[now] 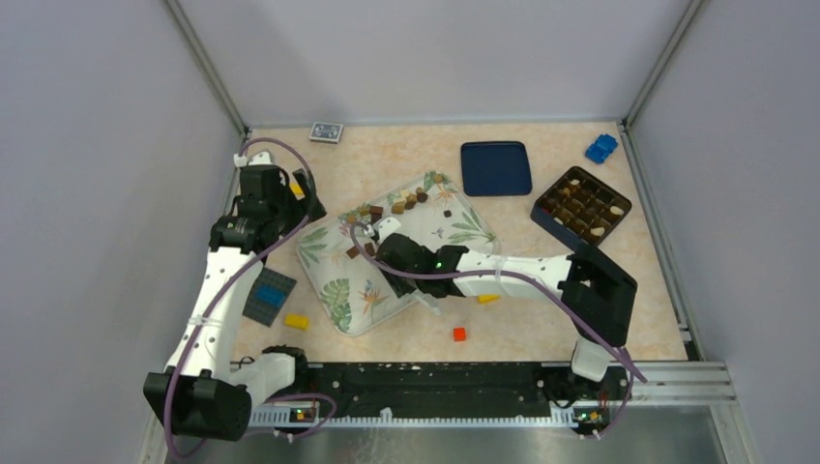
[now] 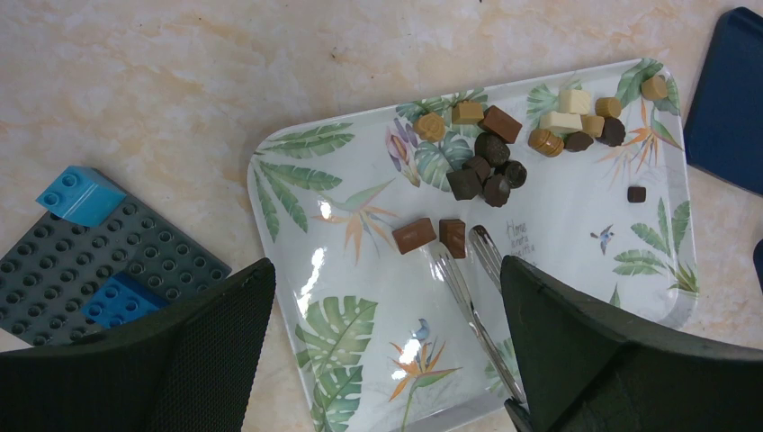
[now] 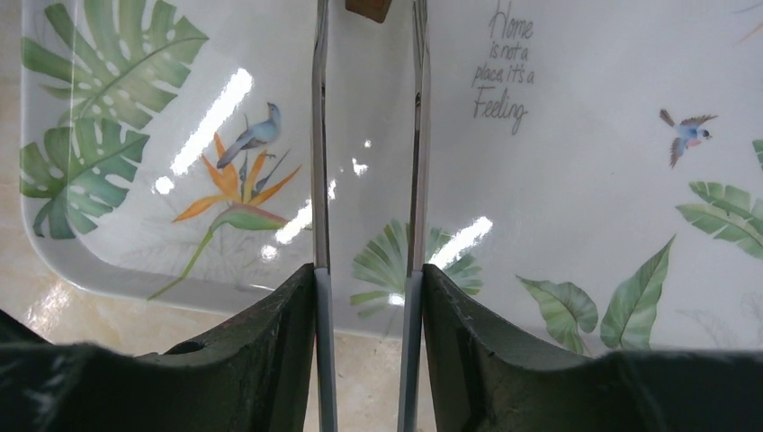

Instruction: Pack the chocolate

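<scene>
On the tray (image 1: 338,309), chocolate (image 1: 411,200) crowds twelve o'clock; seven o'clock lies bare. My right gripper (image 3: 367,279), clamping tongs (image 3: 319,135), fills the centre; my left gripper (image 2: 382,274) hangs spread beyond ten o'clock.

Bright, even light falls from above, and shadows on the tabletop (image 1: 522,329) are short and soft. White glare streaks cross the glossy tray (image 3: 576,225) in both wrist views. The top view is sharp; the closest parts of the wrist views look slightly soft.
</scene>
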Available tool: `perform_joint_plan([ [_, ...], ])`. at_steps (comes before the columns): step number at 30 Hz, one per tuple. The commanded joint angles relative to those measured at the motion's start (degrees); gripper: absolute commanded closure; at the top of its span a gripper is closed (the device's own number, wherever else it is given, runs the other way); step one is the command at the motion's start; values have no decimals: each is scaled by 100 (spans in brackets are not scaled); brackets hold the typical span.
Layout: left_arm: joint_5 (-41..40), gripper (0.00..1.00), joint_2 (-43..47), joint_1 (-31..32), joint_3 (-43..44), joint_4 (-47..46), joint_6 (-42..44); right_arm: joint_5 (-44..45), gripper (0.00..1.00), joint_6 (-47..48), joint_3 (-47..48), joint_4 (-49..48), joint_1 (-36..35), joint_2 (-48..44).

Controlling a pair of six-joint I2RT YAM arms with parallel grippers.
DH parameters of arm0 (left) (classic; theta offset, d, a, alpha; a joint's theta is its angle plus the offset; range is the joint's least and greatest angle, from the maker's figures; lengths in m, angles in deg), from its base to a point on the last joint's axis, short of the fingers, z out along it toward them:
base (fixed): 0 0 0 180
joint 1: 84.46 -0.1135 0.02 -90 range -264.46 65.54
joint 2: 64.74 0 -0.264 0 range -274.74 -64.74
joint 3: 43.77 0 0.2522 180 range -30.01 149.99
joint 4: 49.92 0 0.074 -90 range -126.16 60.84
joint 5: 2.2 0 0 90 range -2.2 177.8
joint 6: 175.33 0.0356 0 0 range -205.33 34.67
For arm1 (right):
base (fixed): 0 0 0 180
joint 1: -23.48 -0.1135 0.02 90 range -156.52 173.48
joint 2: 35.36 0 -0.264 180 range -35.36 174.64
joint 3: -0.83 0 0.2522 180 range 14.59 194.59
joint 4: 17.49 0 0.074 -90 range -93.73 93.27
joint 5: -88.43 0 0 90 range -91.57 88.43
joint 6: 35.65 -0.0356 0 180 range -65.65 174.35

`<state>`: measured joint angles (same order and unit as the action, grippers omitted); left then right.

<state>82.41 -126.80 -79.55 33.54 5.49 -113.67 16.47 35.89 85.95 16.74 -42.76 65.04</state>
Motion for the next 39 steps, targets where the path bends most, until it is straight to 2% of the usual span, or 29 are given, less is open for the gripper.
perform_joint_plan([
  [1,-11,1,99,-34,192,-69,82,309,58,65,361,-304,-74,134],
  [3,0,1,98,-34,193,-78,93,407,62,67,412,-262,-74,182],
  [6,19,1,97,-34,188,-86,92,619,75,-22,422,-128,-77,128],
  [9,44,1,82,-42,174,-110,92,598,93,-52,335,-108,-76,-131],
  [11,67,1,67,-42,173,-120,92,535,100,-42,217,-132,-74,-468],
  [16,98,1,58,-42,169,-160,92,563,100,-60,23,169,109,-1333],
  [19,124,1,50,-42,153,-196,96,595,100,-206,-128,577,546,-1882],
  [24,161,1,12,-42,147,-236,94,662,100,-443,-653,1333,1971,-3000],
  [28,187,1,3,-42,159,-245,100,288,100,-389,-1020,1735,3776,-3717],
  [32,200,1,-12,-42,175,-268,109,-223,100,-349,-1117,2091,5275,-3939],
  [35,212,1,-24,-42,173,-271,109,-276,100,-343,-1144,2250,5864,-3990],
  [39,209,1,-50,-42,183,-277,139,-298,100,-430,-1151,2529,6253,-3969],
])
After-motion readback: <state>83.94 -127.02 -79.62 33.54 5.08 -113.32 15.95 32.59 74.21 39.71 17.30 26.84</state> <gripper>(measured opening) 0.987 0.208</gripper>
